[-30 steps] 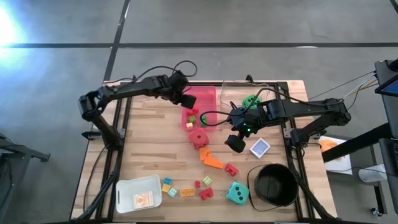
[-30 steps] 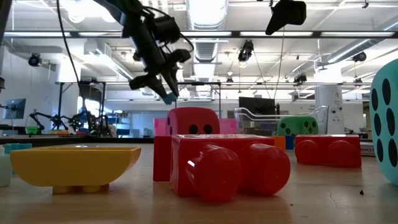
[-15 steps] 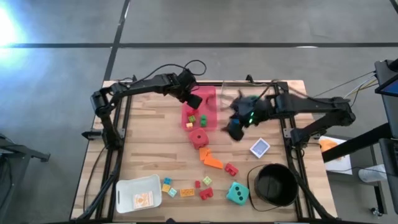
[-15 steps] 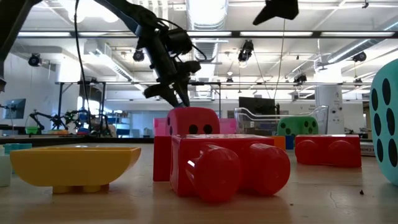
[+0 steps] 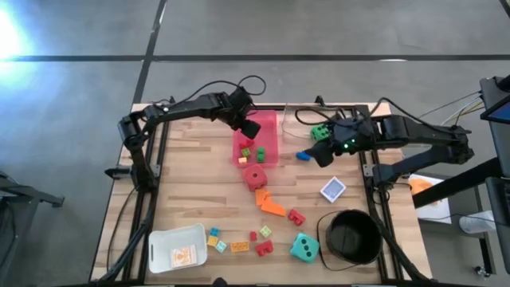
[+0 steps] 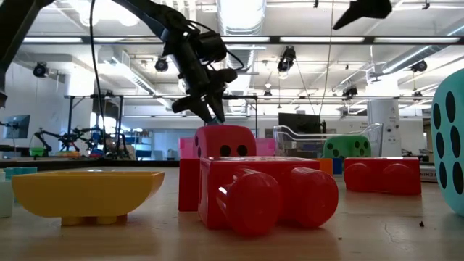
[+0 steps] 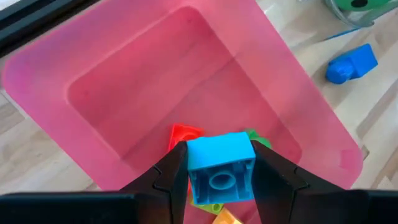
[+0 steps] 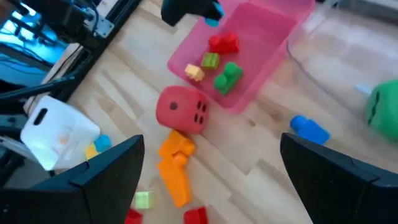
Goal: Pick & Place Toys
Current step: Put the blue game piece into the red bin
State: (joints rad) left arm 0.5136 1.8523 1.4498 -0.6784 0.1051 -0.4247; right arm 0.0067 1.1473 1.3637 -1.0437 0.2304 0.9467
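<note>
Since a second ago: left gripper point(image 5: 249, 127) shifted rightward to hang over the pink tray point(image 5: 268, 121) just above frame centre in the high view; right gripper point(image 5: 322, 153) pulled back from the table's middle toward the right of centre, lifted clear. Left jaws clamped on a light blue brick point(image 7: 220, 167), held above the tray's interior in the left wrist view. Right jaws spread wide, holding nothing. Already lying in the tray: a red brick point(image 8: 224, 42), a green brick point(image 8: 227, 77), and a small yellow-green piece point(image 8: 209, 60). Red die point(image 5: 254, 175) just below the tray, touching orange bricks point(image 5: 268, 202) at centre. Dark blue brick point(image 5: 304, 155) loose on the wood between tray and right gripper. Green die point(image 5: 320, 131) upper right of centre, teal die point(image 5: 304, 248) at lower centre, beside the black bucket point(image 5: 351, 236). Card point(image 5: 333, 189) right of centre. Scattered small bricks point(image 5: 239, 239) along the lower middle.
</note>
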